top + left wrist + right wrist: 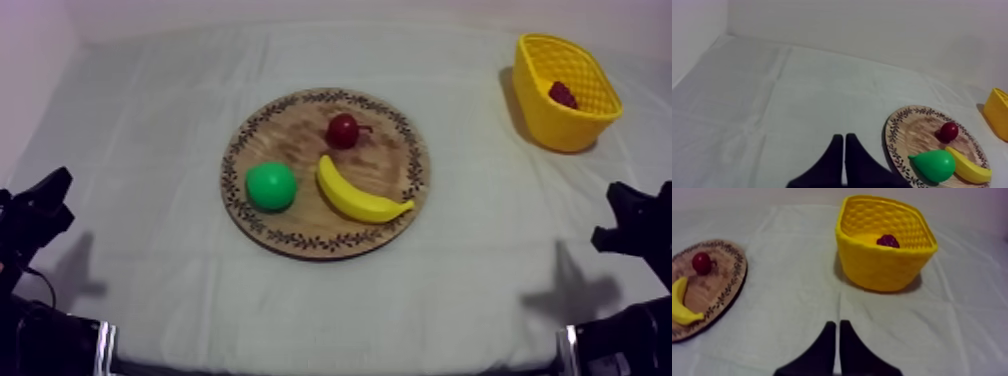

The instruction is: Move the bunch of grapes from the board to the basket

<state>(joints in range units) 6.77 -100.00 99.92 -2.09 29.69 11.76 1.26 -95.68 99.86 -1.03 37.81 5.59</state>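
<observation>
Notes left hand (pixel 843 136) low at the left side of the surface (pixel 150 290), fingers pressed together into a narrow wedge, pinching nothing, short of the board's rim. Finds wooden board (pixel 290 135) mid-surface, carrying pear (pixel 271 186), banana (pixel 360 198) and small red fruit (pixel 343 130); pear just beside banana. Finds yellow basket (pixel 560 128) at far right, well apart from the board, bunch of grapes (pixel 888 240) lying inside it. Notes right hand (pixel 837 323) low at the right side, facing the basket, fingers likewise pressed together, gripping nothing.
</observation>
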